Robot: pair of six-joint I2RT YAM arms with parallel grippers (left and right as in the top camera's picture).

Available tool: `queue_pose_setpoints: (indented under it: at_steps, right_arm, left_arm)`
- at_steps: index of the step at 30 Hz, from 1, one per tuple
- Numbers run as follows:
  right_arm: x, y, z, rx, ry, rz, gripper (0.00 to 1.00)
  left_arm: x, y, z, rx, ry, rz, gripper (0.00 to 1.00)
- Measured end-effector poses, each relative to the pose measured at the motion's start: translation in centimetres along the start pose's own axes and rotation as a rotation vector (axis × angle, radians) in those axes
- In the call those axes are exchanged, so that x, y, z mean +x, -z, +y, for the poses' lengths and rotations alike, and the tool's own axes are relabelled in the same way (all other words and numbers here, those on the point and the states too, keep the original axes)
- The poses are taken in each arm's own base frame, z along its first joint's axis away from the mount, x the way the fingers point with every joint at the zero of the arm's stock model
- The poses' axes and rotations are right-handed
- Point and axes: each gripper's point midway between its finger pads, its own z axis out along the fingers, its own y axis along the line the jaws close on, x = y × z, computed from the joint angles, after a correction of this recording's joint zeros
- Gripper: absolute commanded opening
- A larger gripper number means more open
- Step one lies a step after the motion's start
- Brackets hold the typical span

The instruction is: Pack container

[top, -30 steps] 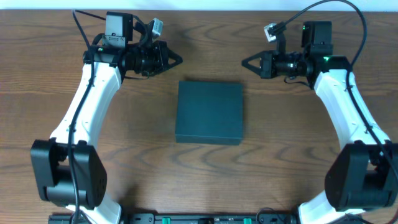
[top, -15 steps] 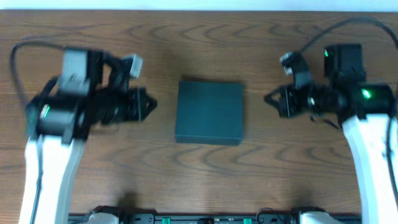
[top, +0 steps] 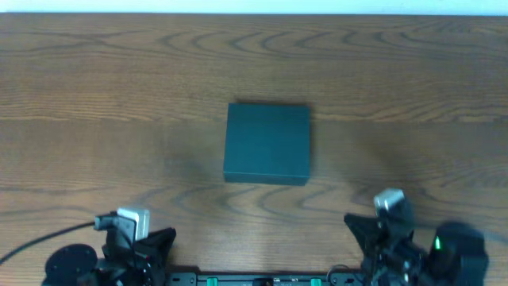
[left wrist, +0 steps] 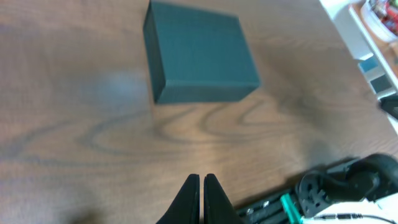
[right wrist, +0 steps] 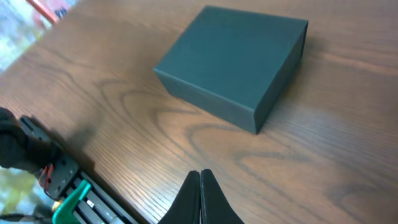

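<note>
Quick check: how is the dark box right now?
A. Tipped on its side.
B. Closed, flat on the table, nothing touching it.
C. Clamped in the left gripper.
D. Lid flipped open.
B: the container lies flat with its lid shut, and the left gripper and right gripper both sit well short of it.

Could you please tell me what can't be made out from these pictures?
Inside of the container: every view, hidden by its closed lid.
Hinge side of that lid: no seam shows in any view.
Overhead: left arm and right arm blurred, cut off by the bottom edge.
Left wrist view: clutter beyond the table, blurred, cut by the right edge.
</note>
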Motion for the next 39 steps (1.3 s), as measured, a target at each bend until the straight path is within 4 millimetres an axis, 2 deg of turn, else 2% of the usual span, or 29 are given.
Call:
queue_pose_setpoints:
  at_steps: [1,2,3,4,5,15,34,37,39]
  right_arm:
    - [0.2,0.4,0.3,0.001,0.001,-0.029,0.11]
    - [0.2,0.7,0.6,0.000,-0.005,-0.050,0.29]
    - [0.3,1.0,0.8,-0.002,-0.008,-0.067,0.62]
    - [0.3,1.2,0.9,-0.002,-0.013,-0.078,0.99]
    - [0.3,1.3,0.9,-0.003,-0.026,-0.083,0.99]
    - [1.4,1.2,0.9,-0.005,-0.182,-0.042,0.99]
    - [1.5,1.2,0.9,-0.005,-0.196,-0.040,0.99]
    - [1.5,1.2,0.9,-0.005,-0.196,-0.040,0.99]
    - [1.5,1.2,0.9,-0.005,-0.196,-0.040,0.99]
  left_arm:
    - [0.4,-0.1,0.2,-0.002,0.001,0.000,0.06]
    - [0.7,-0.2,0.3,-0.003,0.001,-0.001,0.06]
    - [0.8,-0.3,0.4,-0.003,0.001,-0.002,0.41]
    - [0.7,-0.3,0.4,-0.003,-0.003,-0.004,0.87]
    - [0.7,-0.3,0.4,-0.006,0.004,-0.005,0.96]
    - [0.9,-0.3,1.1,-0.042,0.079,-0.002,0.96]
    - [0.8,-0.2,1.6,-0.074,0.073,-0.010,0.96]
    - [0.0,-0.1,2.7,-0.137,0.058,-0.045,0.96]
    - [-1.5,0.0,3.3,-0.179,0.032,-0.112,0.96]
